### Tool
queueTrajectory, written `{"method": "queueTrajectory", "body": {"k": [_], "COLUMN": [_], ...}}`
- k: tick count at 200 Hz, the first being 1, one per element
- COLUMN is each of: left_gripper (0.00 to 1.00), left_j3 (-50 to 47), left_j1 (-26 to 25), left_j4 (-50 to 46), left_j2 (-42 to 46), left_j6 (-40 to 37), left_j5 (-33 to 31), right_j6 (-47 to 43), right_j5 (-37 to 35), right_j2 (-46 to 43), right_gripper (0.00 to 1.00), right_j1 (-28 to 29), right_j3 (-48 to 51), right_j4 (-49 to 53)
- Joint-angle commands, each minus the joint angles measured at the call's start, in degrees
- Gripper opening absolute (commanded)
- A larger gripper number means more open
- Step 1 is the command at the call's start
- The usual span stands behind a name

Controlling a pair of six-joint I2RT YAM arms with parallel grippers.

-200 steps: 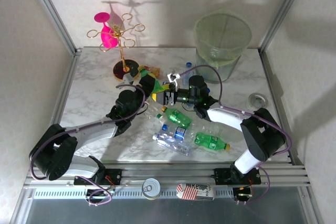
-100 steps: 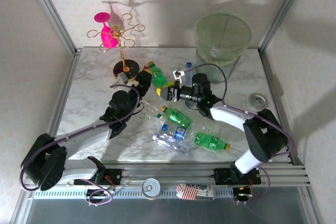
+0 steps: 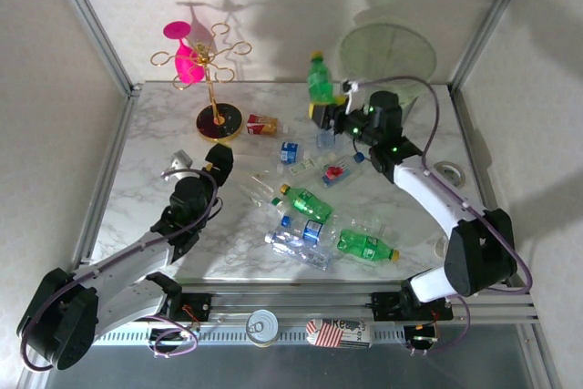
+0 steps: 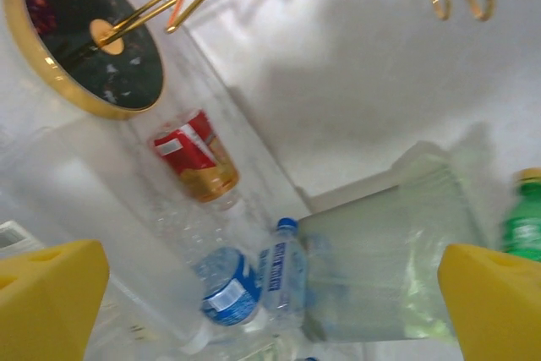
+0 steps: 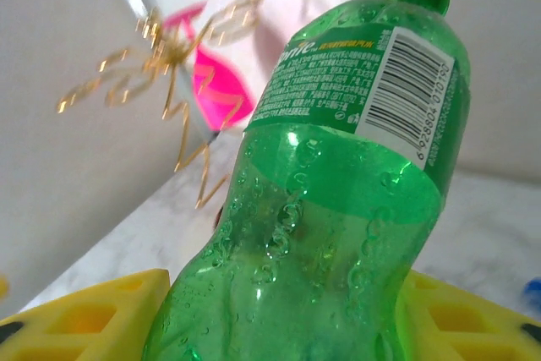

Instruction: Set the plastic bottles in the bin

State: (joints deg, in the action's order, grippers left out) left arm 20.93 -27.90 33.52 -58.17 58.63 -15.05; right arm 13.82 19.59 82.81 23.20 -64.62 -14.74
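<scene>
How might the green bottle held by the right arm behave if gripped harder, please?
The green bottle looks empty apart from droplets, so probably light. Its dented waist suggests thin plastic that would likely buckle. Its glossy wall might slip.

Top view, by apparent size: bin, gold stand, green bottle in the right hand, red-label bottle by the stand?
Bin and gold stand: alike in spread, no ranking.
Green bottle, held nearer the camera.
Red-label bottle, smallest.

Green bottle [image 3: 320,79] upright beside bin [image 3: 401,52], other bottles [image 3: 364,246] lying scattered
</scene>
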Motion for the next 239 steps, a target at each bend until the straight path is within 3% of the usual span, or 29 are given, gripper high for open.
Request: {"method": "queueTrajectory", "body": {"k": [1,71,105,155,189,225,239], "left_gripper": [1.00,1.00,1.00,1.00,1.00,1.00,0.99], "left_j3": [-0.74,3.86,5.31,4.92,5.00,5.26,5.27], "left_j1": [0.57,0.58,0.64,0.57,0.57,0.57,0.57], "left_j4": [-2.19,-6.28,-8.42,-9.74,-10.81,-11.10,-10.81], "left_j2": [-0.55,-6.53,-8.09,-6.77,-5.22,-5.15,-5.36], "left_j6": [-2.88,-9.08,-10.75,-11.15,-11.88,-11.72,-11.46], "left_j5": [0.35,6.68,8.44,7.81,6.53,6.35,6.35], "right_j6": [-2.70,-2.70,-1.81,-0.60,-0.01,-0.52,-1.04], "right_j5": [-6.96,-15.32,-14.53,-12.39,-12.06,-12.81,-13.04], "right_j2": [-1.60,6.90,11.08,17.12,18.00,16.25,14.56], "right_gripper": [0.43,0.43,0.43,0.49,0.63,0.98,0.99], "right_j1": [-2.86,-13.71,-17.18,-17.56,-17.53,-17.53,-17.50], "right_j3": [-6.13,-23.75,-28.63,-32.85,-34.58,-35.34,-35.02], "right_j4": [4.47,19.27,23.89,27.19,27.14,27.36,27.55]}}
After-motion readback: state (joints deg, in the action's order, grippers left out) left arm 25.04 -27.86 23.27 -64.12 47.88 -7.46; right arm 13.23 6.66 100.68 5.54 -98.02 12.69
